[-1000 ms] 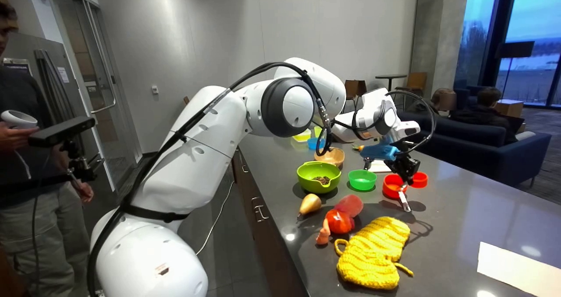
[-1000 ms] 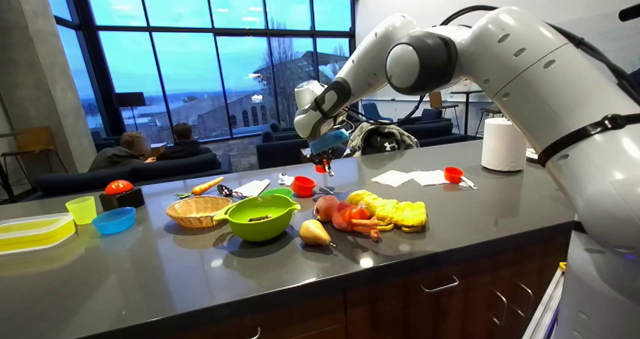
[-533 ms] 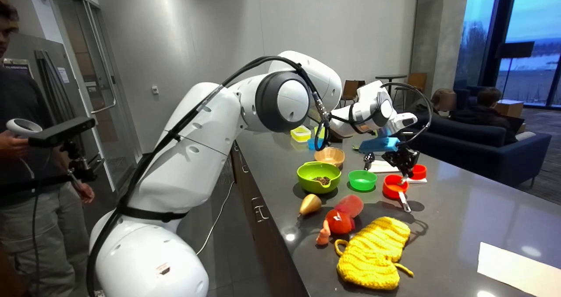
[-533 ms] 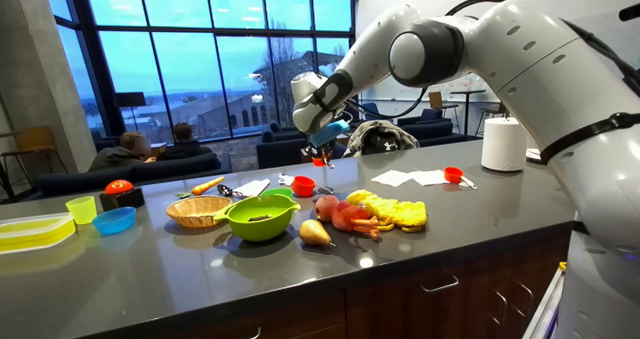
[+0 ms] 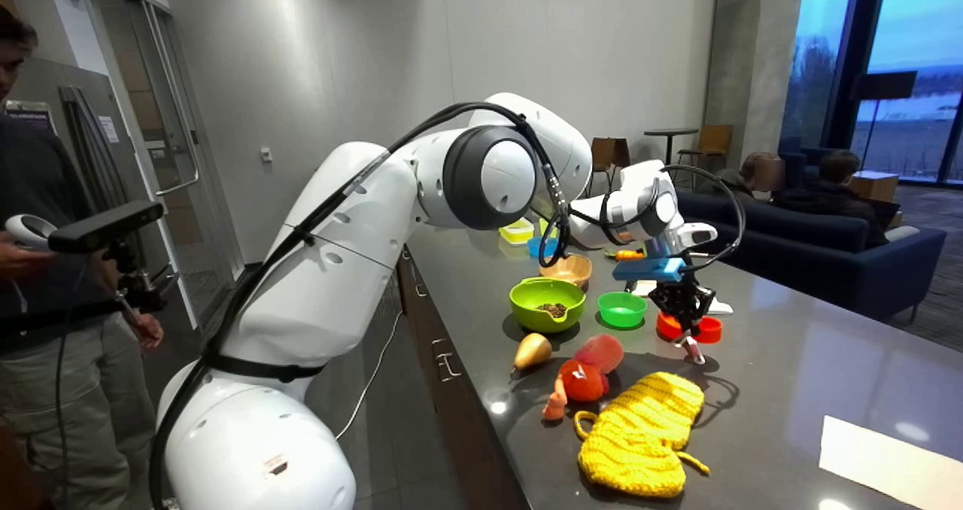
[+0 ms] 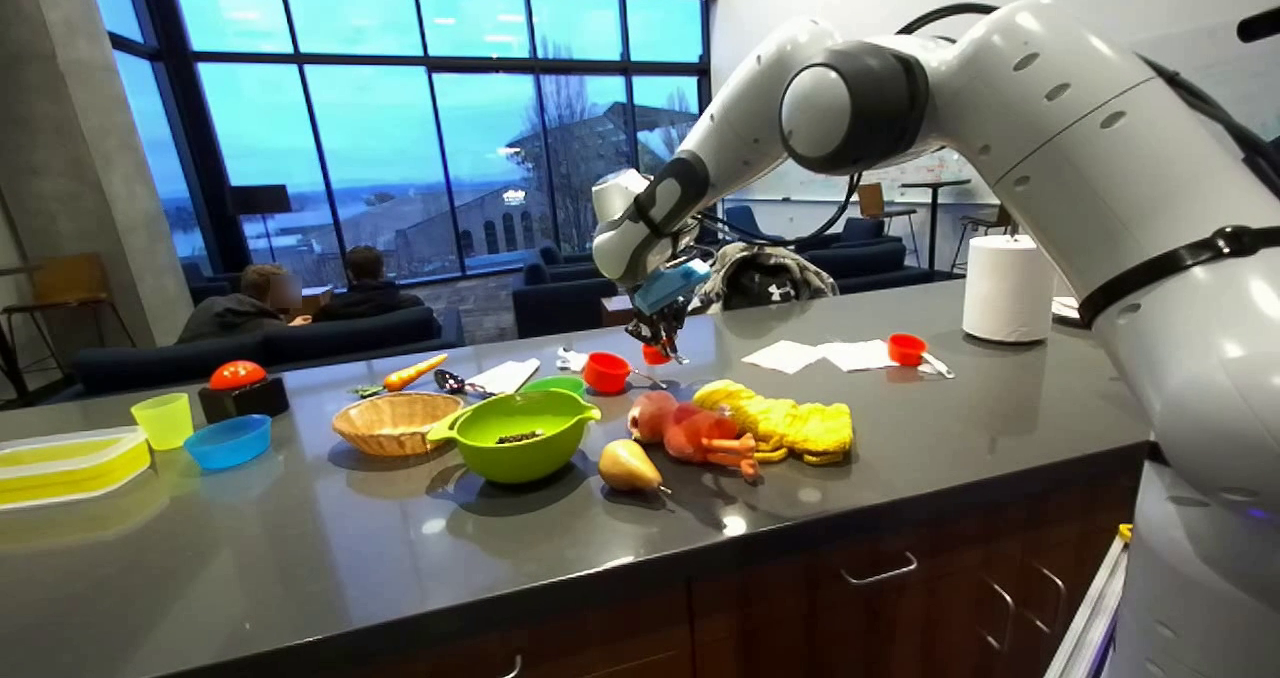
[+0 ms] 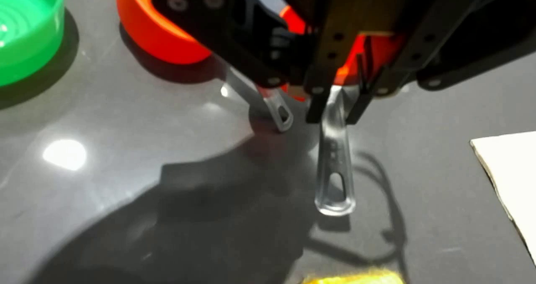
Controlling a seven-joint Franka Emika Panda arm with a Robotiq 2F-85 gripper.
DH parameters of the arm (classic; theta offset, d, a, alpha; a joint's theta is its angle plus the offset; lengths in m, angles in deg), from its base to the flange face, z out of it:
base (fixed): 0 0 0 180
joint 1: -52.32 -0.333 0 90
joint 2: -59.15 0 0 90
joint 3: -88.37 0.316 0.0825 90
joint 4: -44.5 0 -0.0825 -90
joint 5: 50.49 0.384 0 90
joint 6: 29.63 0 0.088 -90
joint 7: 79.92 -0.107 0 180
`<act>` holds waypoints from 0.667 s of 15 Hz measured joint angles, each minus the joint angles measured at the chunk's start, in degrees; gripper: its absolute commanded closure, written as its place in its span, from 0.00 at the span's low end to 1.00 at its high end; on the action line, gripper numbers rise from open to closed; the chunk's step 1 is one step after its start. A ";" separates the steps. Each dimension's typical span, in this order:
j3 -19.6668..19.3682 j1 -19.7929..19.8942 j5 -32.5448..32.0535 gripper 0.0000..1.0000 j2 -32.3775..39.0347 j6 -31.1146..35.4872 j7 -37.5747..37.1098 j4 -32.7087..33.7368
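the claw (image 7: pixel 333 116) pinches the metal handle (image 7: pixel 334 154) of a red cup (image 5: pixel 709 331) over the counter (image 7: pixel 439 192), near another red cup (image 7: pixel 167 43) and a green cup (image 7: pixel 31 62)

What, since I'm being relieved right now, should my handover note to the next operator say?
Jaws: shut on the silver handle of a red cup.
Where: the held cup appears raised over the counter, just right of a second red cup in both exterior views; a green cup stands near that one.
Done: cup gripped by its handle.
Left: it is not yet set down; I'd keep it clear of the neighbouring cup.
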 measured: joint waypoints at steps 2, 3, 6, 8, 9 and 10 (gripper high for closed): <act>0.55 -0.03 0.00 0.96 -0.04 -0.79 1.13 -1.15; 0.81 -0.03 0.00 0.96 -0.05 -1.18 1.50 -1.54; 1.28 -0.02 0.32 0.96 -0.06 -3.61 2.09 -2.22; 1.56 0.09 0.70 0.96 -0.07 -4.73 2.30 -2.47; 1.74 0.19 0.88 0.60 -0.06 -4.90 2.47 -2.52; 2.00 0.32 1.26 0.83 -0.07 -4.90 3.07 -2.54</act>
